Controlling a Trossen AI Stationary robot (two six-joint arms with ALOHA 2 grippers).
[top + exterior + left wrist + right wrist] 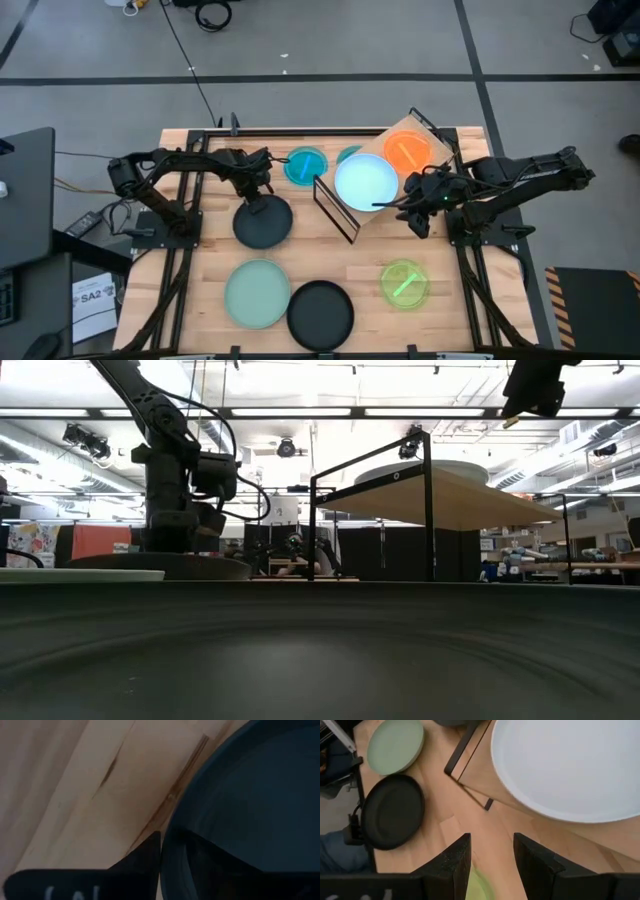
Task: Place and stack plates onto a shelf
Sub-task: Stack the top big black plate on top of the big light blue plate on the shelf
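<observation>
Resting on the shelf (425, 130): a light blue plate (366, 183) and an orange plate (407, 151).

Plates: lt blue (366, 183), orange (407, 151), mint (257, 292), black (320, 313), lime (404, 283)

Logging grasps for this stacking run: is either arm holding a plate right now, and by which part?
The left gripper straddles the rim of the dark plate, one finger outside, one inside; firm grip cannot be told. The right gripper holds nothing.
</observation>
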